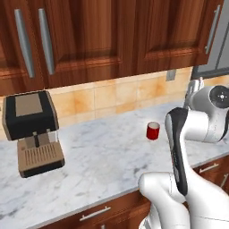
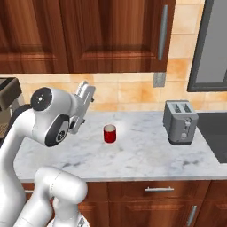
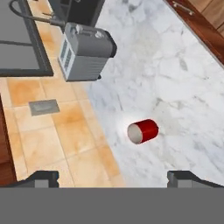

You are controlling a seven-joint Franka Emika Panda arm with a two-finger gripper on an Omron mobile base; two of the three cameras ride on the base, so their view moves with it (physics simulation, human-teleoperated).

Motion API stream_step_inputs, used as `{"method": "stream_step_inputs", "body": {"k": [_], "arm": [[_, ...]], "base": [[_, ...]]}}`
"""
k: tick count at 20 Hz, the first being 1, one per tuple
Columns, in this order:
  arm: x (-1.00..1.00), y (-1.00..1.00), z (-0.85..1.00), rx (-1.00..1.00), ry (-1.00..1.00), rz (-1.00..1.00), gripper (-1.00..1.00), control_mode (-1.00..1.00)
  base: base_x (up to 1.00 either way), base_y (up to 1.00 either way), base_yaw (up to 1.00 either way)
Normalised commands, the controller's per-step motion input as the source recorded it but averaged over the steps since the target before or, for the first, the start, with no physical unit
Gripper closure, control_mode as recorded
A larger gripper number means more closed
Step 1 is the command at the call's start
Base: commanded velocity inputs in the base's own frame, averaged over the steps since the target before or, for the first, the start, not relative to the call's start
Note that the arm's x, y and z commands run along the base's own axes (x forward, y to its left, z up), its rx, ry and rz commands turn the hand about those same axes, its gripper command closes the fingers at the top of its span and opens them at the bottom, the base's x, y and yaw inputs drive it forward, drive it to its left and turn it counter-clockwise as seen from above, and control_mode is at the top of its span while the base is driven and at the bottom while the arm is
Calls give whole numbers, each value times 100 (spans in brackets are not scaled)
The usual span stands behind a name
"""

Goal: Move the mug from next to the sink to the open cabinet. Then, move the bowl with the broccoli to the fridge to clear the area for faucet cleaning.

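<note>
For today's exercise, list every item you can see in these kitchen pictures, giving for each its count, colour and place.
mug: one, red, upright on the counter, left of the toaster, standing alone
toaster: one, grey, two slots, on the counter near the wall
coffee machine: one, black and tan, at the counter's left end
counter: one, white-grey marble, over brown drawers with silver handles
upper cabinets: reddish-brown wood, doors shut, long silver bar handles
wall outlet: one, grey, on the tan tiled wall
arm: one, white with dark joints, folded above the counter left of the mug
gripper: one, dark fingertips wide apart, nothing between them, looking toward the mug
</note>
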Motion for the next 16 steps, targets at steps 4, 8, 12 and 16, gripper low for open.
{"method": "stream_step_inputs", "body": {"k": [4,8,12,16], "arm": [[6,-10,-19,-9,13,58,-100,-100],[0,-27,-39,-14,27,69,-100,-100],[8,-24,-58,-22,23,76,-100,-100],[0,0,-85,-47,10,68,-100,-100]], "base": [[0,0,0],[0,0,0],[0,0,0],[0,0,0]]}}
